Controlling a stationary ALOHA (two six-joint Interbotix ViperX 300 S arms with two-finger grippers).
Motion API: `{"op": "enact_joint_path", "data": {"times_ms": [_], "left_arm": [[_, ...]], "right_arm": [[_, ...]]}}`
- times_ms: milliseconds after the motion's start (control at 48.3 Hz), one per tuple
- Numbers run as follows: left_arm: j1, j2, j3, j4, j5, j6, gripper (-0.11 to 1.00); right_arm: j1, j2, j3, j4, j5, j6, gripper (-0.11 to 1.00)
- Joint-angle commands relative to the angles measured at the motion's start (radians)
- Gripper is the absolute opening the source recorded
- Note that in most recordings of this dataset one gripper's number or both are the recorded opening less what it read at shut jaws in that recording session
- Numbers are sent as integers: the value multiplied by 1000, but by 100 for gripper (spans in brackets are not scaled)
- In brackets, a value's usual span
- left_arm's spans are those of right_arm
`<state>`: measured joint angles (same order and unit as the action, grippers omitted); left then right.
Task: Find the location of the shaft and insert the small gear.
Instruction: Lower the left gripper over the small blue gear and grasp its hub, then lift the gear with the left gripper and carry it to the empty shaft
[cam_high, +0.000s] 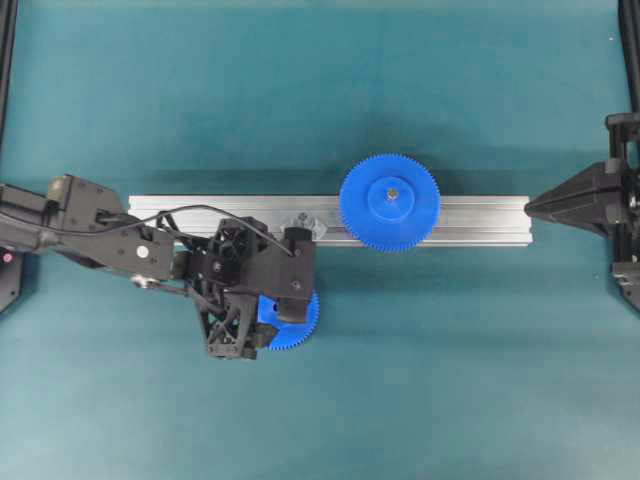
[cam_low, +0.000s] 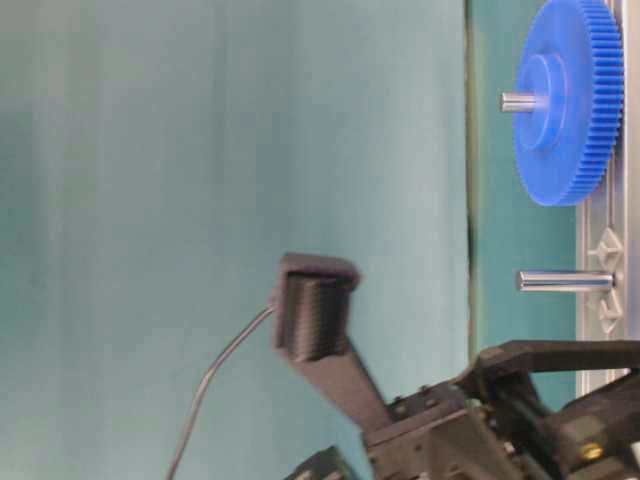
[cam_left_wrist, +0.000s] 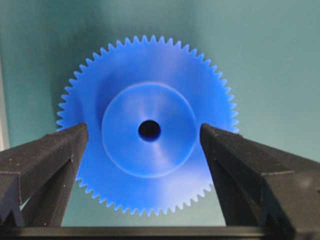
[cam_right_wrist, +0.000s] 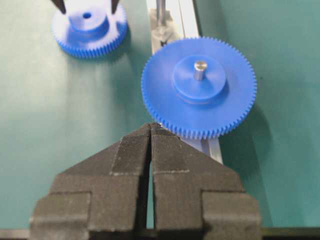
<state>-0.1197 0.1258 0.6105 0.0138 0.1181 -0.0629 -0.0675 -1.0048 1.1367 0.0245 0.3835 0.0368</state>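
Small gear not yet on its shaft

Aluminium rail runs across the middle of the teal table, from nine to three o'clock in the overhead view. Large gear already sits on its own pin toward the three o'clock end. Left gripper hovers over the small gear, which lies flat on the table just off the rail toward six o'clock; in the left wrist view its fingers stand well apart, either side of the raised hub, touching nothing. Right gripper waits at three o'clock, off the rail's end, jaws pressed together and empty. Shaft stands bare on the rail, between the large gear and the left arm. By my reading nothing is done: grasping, lifting, aligning the hole and seating all remain.
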Motion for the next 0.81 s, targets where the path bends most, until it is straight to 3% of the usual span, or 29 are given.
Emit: {"op": "enact_joint_path", "data": {"times_ms": [0, 497, 787], "left_arm": [[-5, -9, -21, 2, -3, -2, 92], [-6, 11, -23, 3, 15, -6, 92], [-6, 11, -55, 2, 192, -6, 83]], "right_arm": [[-2, 3, -6, -2, -5, 6, 1], [-2, 0, 5, -2, -5, 6, 1], [-2, -5, 3, -2, -6, 8, 1]]}}
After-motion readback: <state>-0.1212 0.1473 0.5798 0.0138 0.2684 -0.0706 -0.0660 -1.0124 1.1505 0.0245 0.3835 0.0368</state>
